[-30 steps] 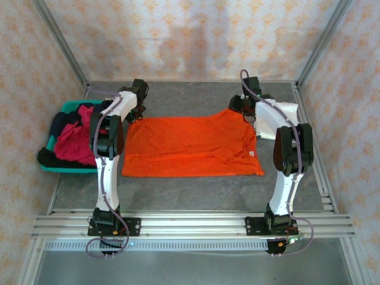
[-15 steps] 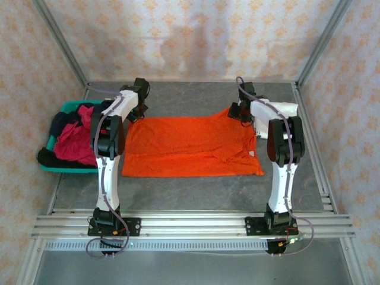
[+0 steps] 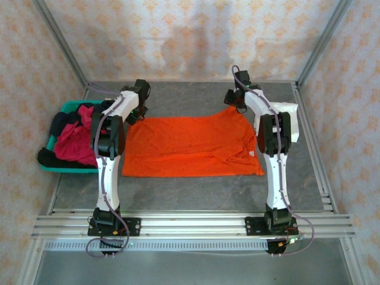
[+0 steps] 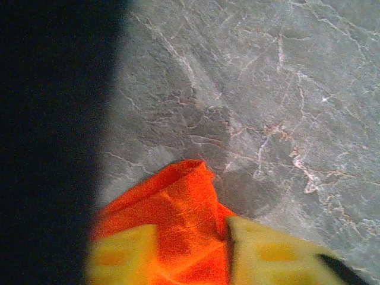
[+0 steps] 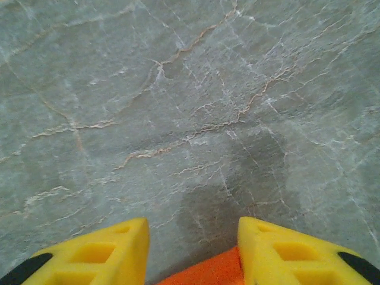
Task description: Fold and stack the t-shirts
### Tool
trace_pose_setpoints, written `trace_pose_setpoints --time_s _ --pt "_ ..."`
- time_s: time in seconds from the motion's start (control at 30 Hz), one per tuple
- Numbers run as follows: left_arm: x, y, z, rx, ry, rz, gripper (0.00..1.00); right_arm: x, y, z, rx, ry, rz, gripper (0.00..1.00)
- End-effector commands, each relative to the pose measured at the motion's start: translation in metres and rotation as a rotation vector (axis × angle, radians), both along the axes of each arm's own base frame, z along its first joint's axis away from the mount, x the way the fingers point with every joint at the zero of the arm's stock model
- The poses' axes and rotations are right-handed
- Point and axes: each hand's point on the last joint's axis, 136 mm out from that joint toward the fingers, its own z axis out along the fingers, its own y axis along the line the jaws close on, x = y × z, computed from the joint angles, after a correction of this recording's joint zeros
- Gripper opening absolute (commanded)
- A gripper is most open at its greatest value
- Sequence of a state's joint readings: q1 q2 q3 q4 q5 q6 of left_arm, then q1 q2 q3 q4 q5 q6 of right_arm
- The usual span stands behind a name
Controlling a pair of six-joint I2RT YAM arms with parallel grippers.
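A bright orange t-shirt (image 3: 190, 145) lies spread flat mid-table. My left gripper (image 3: 134, 114) is at its far left corner. In the left wrist view the yellow fingers of that gripper (image 4: 191, 227) stand apart, open, with a bunched peak of the orange cloth (image 4: 178, 199) lying loose between them. My right gripper (image 3: 231, 100) hovers just past the far right corner. It is open (image 5: 193, 222) over bare stone, with only the orange hem (image 5: 208, 270) showing low between the fingers. A white t-shirt (image 3: 292, 119) lies folded at the right. Crimson-pink (image 3: 74, 142) and dark (image 3: 59, 122) t-shirts are heaped at the left.
The teal basket (image 3: 66, 169) holding the heaped shirts stands at the table's left edge, close to the left arm. Grey stone table (image 3: 190, 190) shows in front of the orange shirt. Metal frame posts rise at the back corners, and a rail (image 3: 190, 224) runs along the front.
My right arm swung back and leftward, carrying its gripper off the shirt's far right corner toward the back, which uncovers more of the white shirt. The left arm has hardly moved.
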State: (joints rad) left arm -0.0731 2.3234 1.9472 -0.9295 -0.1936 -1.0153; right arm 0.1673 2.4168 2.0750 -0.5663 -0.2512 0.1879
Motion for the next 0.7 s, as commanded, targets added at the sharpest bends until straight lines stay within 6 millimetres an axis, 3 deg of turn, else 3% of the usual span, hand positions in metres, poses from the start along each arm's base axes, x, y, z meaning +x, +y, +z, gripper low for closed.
trace_pose_setpoints --time_s 0.0,0.07,0.17,0.23,0.43,0.67 --pt "-0.013 0.011 0.007 0.066 0.031 0.051 0.56 -0.003 -0.003 -0.014 -0.016 0.058 0.001 0.39" --pt "-0.011 0.012 0.009 0.071 0.030 0.059 0.64 -0.002 -0.002 -0.019 -0.016 0.072 0.002 0.30" --pt "-0.008 0.014 0.010 0.082 0.036 0.071 0.65 -0.003 -0.002 -0.014 -0.008 0.067 -0.001 0.07" --pt "-0.006 0.017 0.009 0.090 0.045 0.081 0.65 -0.003 -0.002 -0.009 -0.008 0.057 0.000 0.00" --pt "-0.006 0.022 -0.007 0.068 0.073 0.106 0.64 -0.007 -0.002 0.000 -0.007 0.045 0.002 0.00" --pt "-0.010 0.015 -0.026 0.022 0.111 0.112 0.55 -0.011 -0.002 0.000 0.005 0.044 0.001 0.00"
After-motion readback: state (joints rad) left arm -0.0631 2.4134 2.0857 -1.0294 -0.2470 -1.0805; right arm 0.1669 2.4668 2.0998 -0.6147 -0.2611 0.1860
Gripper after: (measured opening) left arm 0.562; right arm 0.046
